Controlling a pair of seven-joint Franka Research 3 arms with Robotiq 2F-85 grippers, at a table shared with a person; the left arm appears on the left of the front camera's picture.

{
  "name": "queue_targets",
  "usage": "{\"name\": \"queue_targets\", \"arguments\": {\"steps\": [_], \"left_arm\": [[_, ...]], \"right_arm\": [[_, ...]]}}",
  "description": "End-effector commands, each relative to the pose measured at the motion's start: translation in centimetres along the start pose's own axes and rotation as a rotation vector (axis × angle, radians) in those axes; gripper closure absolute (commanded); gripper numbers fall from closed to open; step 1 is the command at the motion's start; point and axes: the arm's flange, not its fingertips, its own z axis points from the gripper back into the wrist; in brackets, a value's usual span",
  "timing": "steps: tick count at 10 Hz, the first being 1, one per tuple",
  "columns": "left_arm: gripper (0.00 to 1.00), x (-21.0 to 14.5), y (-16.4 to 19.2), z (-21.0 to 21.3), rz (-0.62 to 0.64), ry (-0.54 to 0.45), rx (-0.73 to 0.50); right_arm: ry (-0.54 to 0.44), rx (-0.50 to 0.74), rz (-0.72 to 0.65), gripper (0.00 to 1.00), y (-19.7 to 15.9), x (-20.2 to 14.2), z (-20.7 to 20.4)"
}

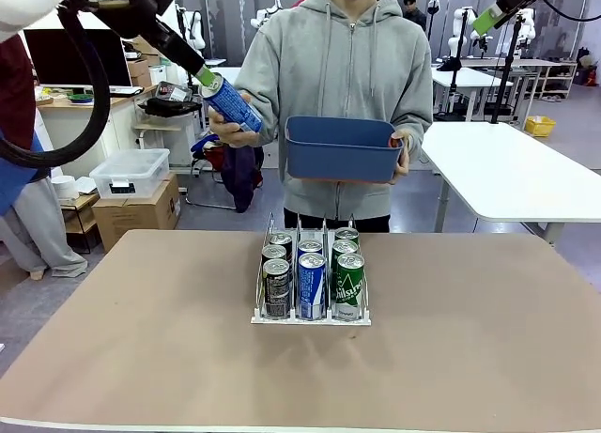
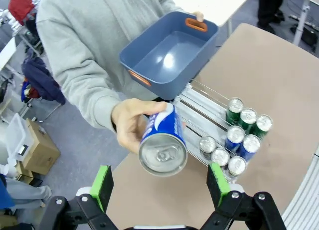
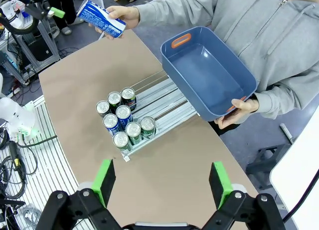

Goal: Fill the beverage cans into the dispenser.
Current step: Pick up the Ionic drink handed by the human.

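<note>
Nearest us, the dispenser (image 1: pixel 311 313) sits mid-table with eight cans (image 1: pixel 311 285) lined up in its lanes. Beyond it, the person's hand (image 1: pixel 228 131) offers a blue-and-white can (image 1: pixel 232 105) up high, and the left gripper (image 2: pixel 162 185) tilts toward it, jaws spread wide around its silver top, pads not touching. Other hand (image 1: pixel 401 156) holds the blue tub (image 1: pixel 340 149). The right gripper (image 3: pixel 162 182) hovers high, jaws wide and empty.
</note>
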Motion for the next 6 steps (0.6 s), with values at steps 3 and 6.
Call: {"name": "queue_targets", "arguments": {"steps": [3,6], "left_arm": [[0.0,-0.8,-0.5,-3.4,0.024,0.025,0.034],[0.0,-1.1,0.2,-5.5,0.046,0.01,0.031]], "right_arm": [[0.005,0.001,0.004,0.0,0.1,-0.3,0.1],[0.005,0.001,0.004,0.0,0.1,-0.3,0.1]]}}
